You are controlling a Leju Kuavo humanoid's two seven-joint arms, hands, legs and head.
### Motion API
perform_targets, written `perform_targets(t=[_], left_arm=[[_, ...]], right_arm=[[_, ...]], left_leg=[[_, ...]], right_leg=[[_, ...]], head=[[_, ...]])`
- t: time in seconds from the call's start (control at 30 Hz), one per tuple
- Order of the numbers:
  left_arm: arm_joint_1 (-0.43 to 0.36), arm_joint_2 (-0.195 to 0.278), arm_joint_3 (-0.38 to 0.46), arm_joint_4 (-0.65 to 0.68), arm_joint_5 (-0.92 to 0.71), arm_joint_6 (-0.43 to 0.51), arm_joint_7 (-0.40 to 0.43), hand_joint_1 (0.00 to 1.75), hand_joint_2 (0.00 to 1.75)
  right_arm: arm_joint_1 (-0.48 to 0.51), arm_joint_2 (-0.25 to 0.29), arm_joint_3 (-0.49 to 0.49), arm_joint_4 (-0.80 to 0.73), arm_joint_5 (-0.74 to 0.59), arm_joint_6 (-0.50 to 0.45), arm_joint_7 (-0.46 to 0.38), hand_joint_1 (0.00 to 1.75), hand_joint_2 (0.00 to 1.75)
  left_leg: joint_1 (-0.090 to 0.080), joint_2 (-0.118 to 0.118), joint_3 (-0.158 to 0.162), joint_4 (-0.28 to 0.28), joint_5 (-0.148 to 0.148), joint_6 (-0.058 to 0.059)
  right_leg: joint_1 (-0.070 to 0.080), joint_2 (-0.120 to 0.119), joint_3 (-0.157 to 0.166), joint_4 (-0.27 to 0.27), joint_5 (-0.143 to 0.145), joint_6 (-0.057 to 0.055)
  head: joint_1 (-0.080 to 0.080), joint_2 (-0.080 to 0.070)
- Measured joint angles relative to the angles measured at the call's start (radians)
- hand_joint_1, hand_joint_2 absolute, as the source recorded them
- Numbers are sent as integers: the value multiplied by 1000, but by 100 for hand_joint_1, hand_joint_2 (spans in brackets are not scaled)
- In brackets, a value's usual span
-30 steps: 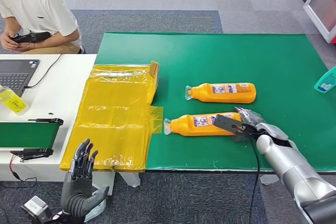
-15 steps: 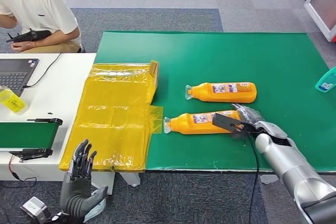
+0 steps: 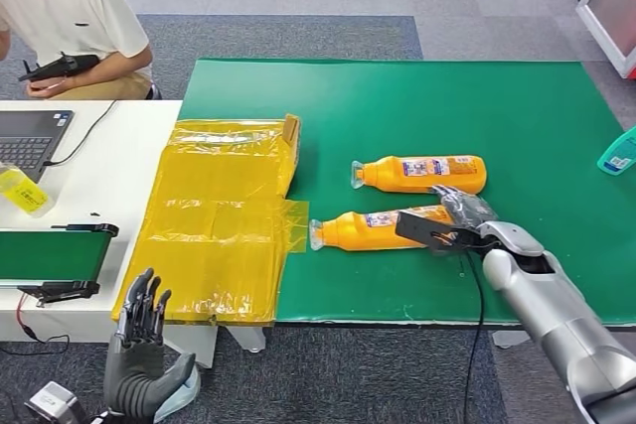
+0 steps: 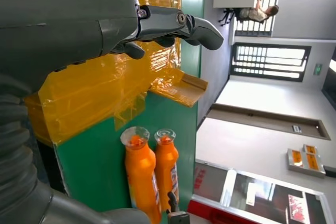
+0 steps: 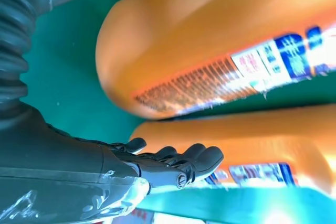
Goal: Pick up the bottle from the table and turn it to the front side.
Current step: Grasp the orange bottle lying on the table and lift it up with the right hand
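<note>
Fingers of the right robot hand (image 3: 450, 220) lie straight and spread around the base of the near orange bottle (image 3: 375, 231) on the green surface (image 3: 525, 126), not closed on it, while the left robot hand (image 3: 139, 345) hangs spread.

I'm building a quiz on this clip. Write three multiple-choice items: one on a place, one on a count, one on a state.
1. Where is the right hand?
A. at the near bottle's base end
B. on the laptop
C. below the table

2. How many orange bottles lie on the green mat?
A. one
B. two
C. four

3. How is the left hand?
A. gripping a bottle
B. open, holding nothing
C. pressing the yellow plastic

Key: 1 A, the head view shows it at that bottle's base. 2 B, near bottle and far bottle. 3 B, its fingers are spread below the table edge.
</note>
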Motion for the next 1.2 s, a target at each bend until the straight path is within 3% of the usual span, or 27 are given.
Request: perform_targets(t=[0.4, 1.07, 1.1, 1.2], left_arm=[[12, -1, 0, -22, 7, 8, 2, 0, 175], [5, -6, -1, -22, 4, -10, 5, 0, 175], [5, -6, -1, -22, 4, -10, 5, 0, 175], [5, -6, -1, -22, 4, -10, 5, 0, 175]], right_arm=[[39, 3, 67, -98, 22, 19, 13, 0, 175], [-30, 162, 194, 112, 98, -33, 11, 0, 175], [-33, 167, 196, 121, 100, -37, 10, 36, 175], [-37, 175, 198, 134, 104, -57, 6, 167, 175]], left_leg=[[0, -1, -1, 0, 0, 0], [0, -1, 0, 0, 0, 0], [0, -1, 0, 0, 0, 0], [0, -1, 0, 0, 0, 0]], right_leg=[[0, 0, 0, 0, -1, 0], [0, -1, 1, 1, -1, 0], [0, -1, 1, 1, -1, 0], [0, -1, 1, 1, -1, 0]], head=[[0, 0], [0, 0], [0, 0], [0, 0]])
